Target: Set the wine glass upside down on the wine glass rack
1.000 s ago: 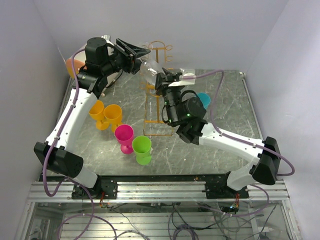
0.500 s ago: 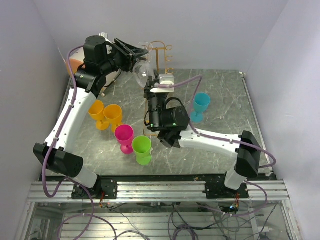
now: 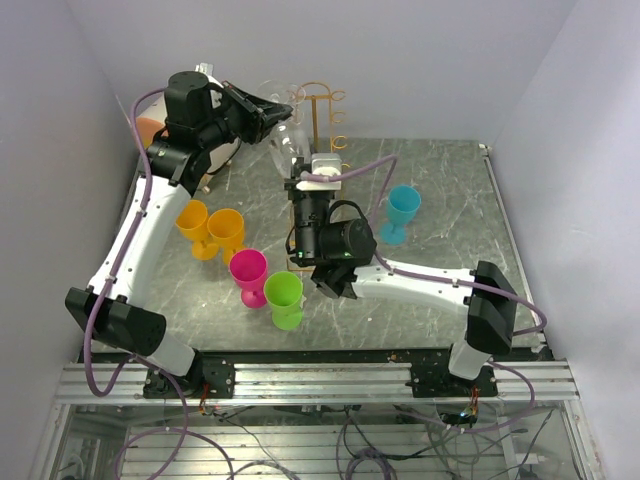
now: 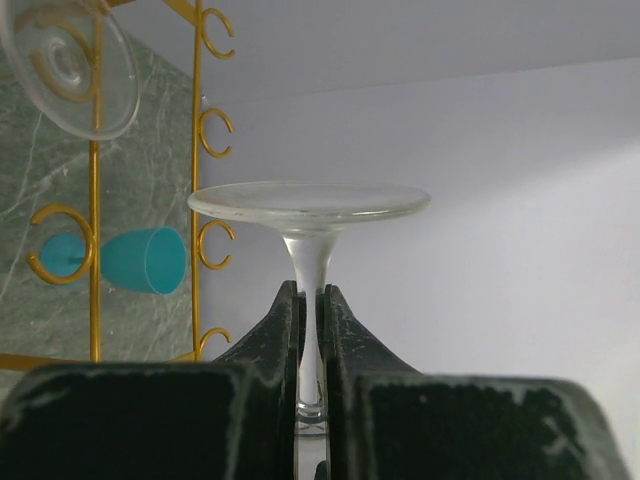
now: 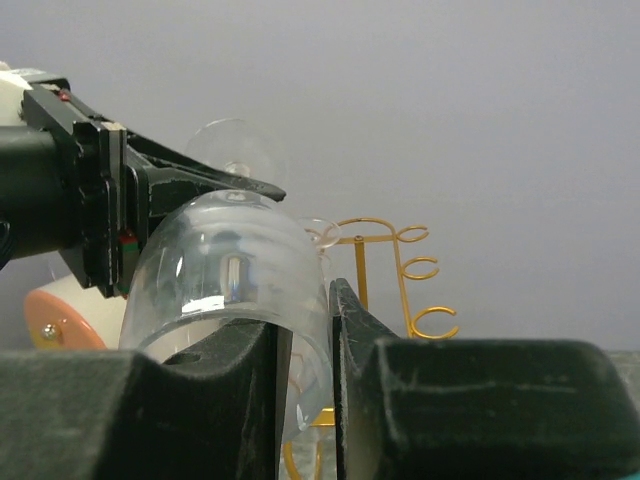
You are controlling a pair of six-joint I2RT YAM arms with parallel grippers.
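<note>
The clear wine glass (image 3: 285, 142) hangs in the air between both arms, on its side, foot to the back and bowl to the front. In the left wrist view, my left gripper (image 4: 311, 300) is shut on its thin stem (image 4: 308, 262), just under the round foot (image 4: 308, 202). My left gripper (image 3: 268, 112) reaches in from the left. My right gripper (image 5: 308, 322) pinches the wall of the bowl (image 5: 230, 270) from the front, and its wrist (image 3: 300, 172) is in front of the glass. The gold wire wine glass rack (image 3: 320, 105) stands just right of the glass, with its hooks (image 4: 212, 130) nearby. A second clear glass foot (image 4: 65, 60) sits at the rack's top.
Two orange cups (image 3: 210, 228), a pink cup (image 3: 248, 272) and a green cup (image 3: 284, 298) stand front left. A teal cup (image 3: 403, 208) stands right of the rack. A cream drum with an orange face (image 3: 148, 130) sits back left. White walls close in on three sides.
The right arm swung left, turning the glass at the left gripper. The left jaws, wide open before, have closed on the stem.
</note>
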